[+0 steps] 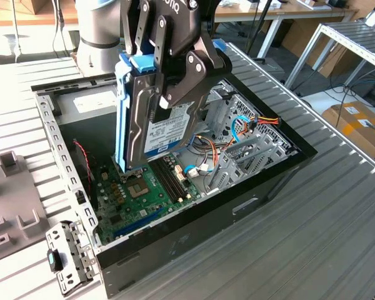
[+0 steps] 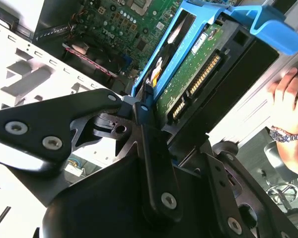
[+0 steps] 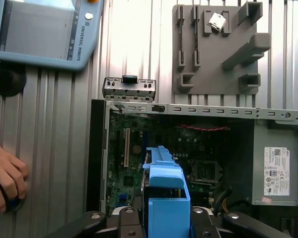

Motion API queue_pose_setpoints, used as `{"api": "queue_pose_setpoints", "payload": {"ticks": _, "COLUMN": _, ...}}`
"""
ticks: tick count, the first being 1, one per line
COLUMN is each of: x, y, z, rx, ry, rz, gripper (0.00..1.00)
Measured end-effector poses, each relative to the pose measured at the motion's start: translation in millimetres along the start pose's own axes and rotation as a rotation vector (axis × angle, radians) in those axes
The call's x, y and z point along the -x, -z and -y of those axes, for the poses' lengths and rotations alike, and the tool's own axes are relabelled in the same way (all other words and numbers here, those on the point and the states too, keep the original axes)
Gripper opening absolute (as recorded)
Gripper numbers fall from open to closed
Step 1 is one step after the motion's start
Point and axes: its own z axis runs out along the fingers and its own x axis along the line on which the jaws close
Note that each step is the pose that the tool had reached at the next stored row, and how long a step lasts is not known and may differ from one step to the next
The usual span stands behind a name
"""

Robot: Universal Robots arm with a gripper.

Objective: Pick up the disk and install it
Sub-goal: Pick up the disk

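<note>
1. Disk (image 1: 165, 134) is gripped tight between the fingers of the gripper (image 1: 159, 90). It stands on its edge, a little tilted, in the air over the open computer case (image 1: 281, 169).
2. Blue rails (image 1: 124, 112) run along the disk's sides. In the second wrist view, its green board (image 2: 188, 74) shows.
3. Under the disk, inside the case, lies the green motherboard (image 1: 140, 194).
4. A grey box (image 3: 275, 168) with a white sticker sits in one corner of the case.
5. Outside the case, on the ribbed table (image 1: 337, 237), lies a grey holder plate (image 3: 213, 54). A person's hand (image 3: 5, 176) rests off to one side of the case.
</note>
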Motion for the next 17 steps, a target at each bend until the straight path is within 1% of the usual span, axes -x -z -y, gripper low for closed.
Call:
{"api": "queue_pose_setpoints", "payload": {"ticks": 7, "x": -1.6, "y": -0.6, "z": 0.0, "rx": 0.0, "ry": 0.0, "rz": 0.0, "gripper": 0.36}}
{"api": "queue_pose_setpoints", "payload": {"ticks": 17, "x": -4.5, "y": -4.4, "z": 0.1, "rx": 0.0001, "ry": 0.0, "rz": -0.0002, "gripper": 0.36}}
